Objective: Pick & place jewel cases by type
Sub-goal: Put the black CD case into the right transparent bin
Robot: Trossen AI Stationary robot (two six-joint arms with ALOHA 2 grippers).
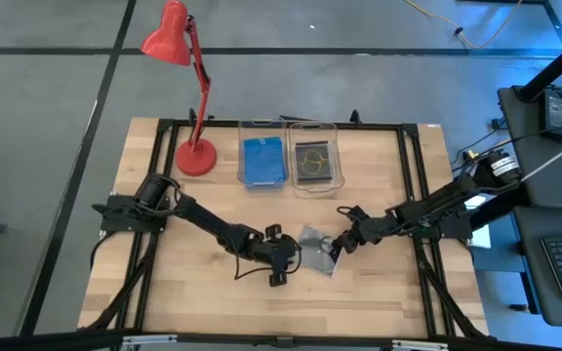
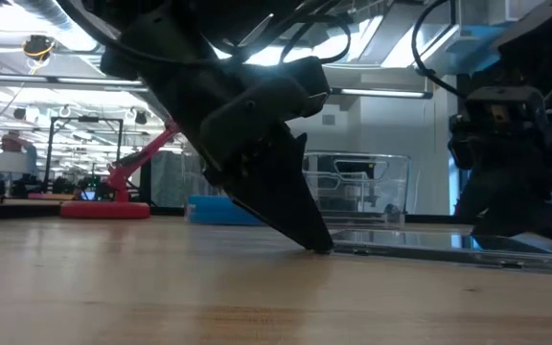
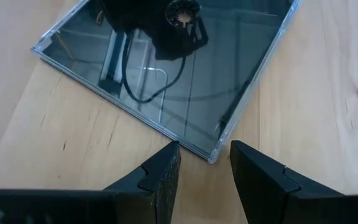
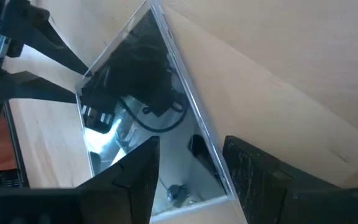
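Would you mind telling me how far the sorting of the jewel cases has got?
Done: blue cases lie in the left bin, grey ones in the right bin; how many is unclear. In hand: one grey case lies on the table, with the left gripper and right gripper open at its corners. Left: binning it.

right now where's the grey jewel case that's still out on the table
In the high view the grey jewel case lies flat on the table's near-centre, between the left gripper and the right gripper, in front of the two bins.
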